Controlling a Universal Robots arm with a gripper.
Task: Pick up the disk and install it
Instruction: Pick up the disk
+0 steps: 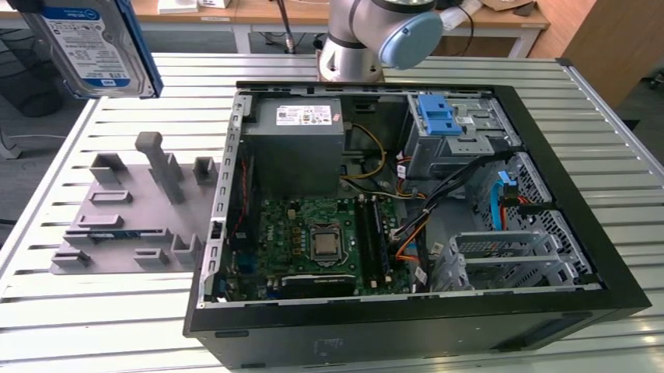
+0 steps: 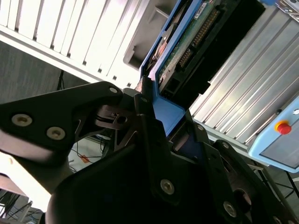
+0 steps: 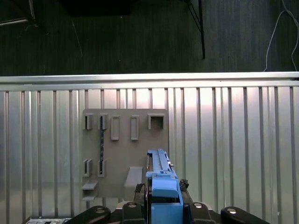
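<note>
Slatted silver metal table [image 1: 104,326] carries everything in the exterior view, and nearest the lower edge of the frame runs the black wall of one open computer case [image 1: 415,326], lying on its side. Just beyond that wall sits one green motherboard [image 1: 311,241], with one empty silver drive cage [image 1: 508,256] at lower right. Left of the case, touching the table, lies one grey fixture plate [image 1: 124,217] with several raised holders. Farther back inside the case are one grey power supply box [image 1: 295,144] and one blue latch piece [image 1: 441,115] on its bay. Behind the case stands the base of the single robot arm [image 1: 374,35]. At the upper left of the frame the disk [image 1: 93,47] hangs in the air, label facing the camera, well above the fixture plate and clear of the case. In the second wrist view the gripper [image 2: 168,119] has its two black fingers [image 2: 145,107] closed narrowly on the blue carrier end of the disk [image 2: 187,46]. In the first wrist view the gripper [image 3: 162,189] holds the disk [image 3: 161,172] edge-on over the fixture plate [image 3: 124,154].
</note>
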